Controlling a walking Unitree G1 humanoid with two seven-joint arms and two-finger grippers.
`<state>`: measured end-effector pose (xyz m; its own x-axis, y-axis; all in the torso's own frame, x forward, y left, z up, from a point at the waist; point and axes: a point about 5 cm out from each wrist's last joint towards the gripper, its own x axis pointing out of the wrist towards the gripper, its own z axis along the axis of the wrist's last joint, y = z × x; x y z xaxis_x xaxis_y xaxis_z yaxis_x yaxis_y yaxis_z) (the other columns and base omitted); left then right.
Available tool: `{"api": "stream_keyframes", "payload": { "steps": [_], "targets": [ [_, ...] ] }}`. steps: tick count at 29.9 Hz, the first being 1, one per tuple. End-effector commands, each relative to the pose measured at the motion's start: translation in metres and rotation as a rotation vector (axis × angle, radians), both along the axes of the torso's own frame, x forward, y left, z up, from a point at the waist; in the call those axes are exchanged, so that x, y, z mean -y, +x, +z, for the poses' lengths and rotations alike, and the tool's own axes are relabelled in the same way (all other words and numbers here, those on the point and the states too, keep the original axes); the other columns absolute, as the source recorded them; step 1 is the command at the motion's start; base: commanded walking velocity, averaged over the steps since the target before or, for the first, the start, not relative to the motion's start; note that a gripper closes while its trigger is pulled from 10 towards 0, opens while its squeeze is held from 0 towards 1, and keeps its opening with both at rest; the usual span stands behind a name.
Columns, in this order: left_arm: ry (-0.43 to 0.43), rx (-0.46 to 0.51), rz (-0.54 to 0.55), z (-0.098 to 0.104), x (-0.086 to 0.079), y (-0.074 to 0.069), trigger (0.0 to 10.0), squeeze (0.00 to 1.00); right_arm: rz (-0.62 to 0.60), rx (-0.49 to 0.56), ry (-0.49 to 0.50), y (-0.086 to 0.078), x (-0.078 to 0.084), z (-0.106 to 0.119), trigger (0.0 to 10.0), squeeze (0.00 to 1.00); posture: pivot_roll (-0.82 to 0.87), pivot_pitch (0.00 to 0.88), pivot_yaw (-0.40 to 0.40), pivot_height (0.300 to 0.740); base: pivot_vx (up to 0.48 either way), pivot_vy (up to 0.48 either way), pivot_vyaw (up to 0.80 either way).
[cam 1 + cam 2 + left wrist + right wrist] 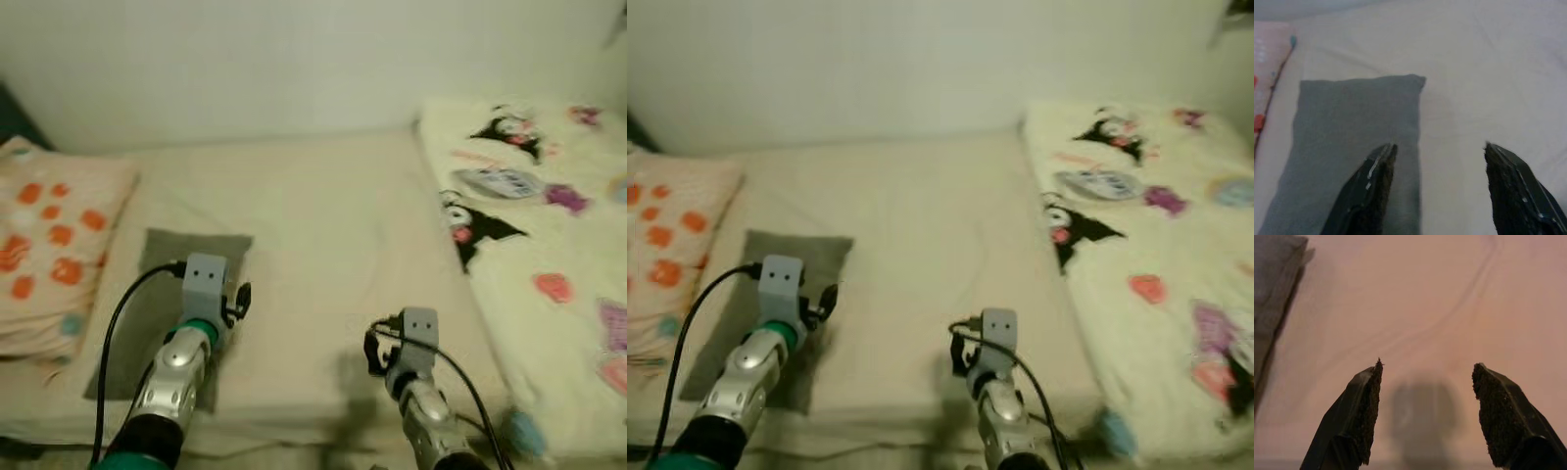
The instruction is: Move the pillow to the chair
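Bedroom: bed (323, 245), patterned pillow (49, 245), cartoon-print blanket (549, 245).

A flat, grey, rectangular pillow (162, 304) lies on the cream bed (333, 245), near its front edge on the left side. Just beside it, further left, sits a pale pillow with orange spots (49, 245), plump and resting flat.
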<state>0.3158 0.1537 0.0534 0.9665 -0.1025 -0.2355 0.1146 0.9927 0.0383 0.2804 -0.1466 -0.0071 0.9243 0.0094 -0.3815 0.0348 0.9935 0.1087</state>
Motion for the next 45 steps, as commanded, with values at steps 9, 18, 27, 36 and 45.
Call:
{"api": "stream_keyframes", "payload": {
  "steps": [9, 18, 27, 36, 45],
  "targets": [
    [0.009, -0.011, 0.005, -0.001, -0.006, -0.001, 10.0, 0.0, -0.001, -0.022, 0.012, -0.004, -0.004, -0.004, 10.0, 0.0, 0.07, 0.0, 0.153, 0.74, 0.0, 0.446, 0.0],
    [0.01, -0.009, 0.004, 0.001, -0.006, 0.001, 10.0, 0.0, -0.006, -0.021, 0.014, -0.002, -0.004, -0.003, 10.0, 0.0, 0.08, 0.0, 0.158, 0.74, 0.0, 0.446, 0.0],
    [0.035, -0.02, -0.016, 0.002, -0.004, 0.005, 10.0, 0.0, -0.014, -0.012, 0.006, 0.0, 0.0, -0.001, 10.0, 0.0, 0.06, 0.0, 0.161, 0.74, 0.0, 0.279, 0.0],
    [0.033, -0.049, 0.012, 0.0, -0.008, 0.006, 10.0, 0.0, -0.029, -0.009, 0.004, 0.0, 0.003, -0.001, 10.0, 0.0, 0.06, 0.0, 0.173, 0.74, 0.0, -0.465, 0.0],
    [0.065, -0.051, 0.001, 0.001, -0.007, 0.008, 10.0, 0.0, -0.056, -0.004, 0.006, 0.003, 0.009, 0.002, 10.0, 0.0, 0.06, 0.0, 0.17, 0.74, 0.0, 0.0, 0.0]
  ]
}}
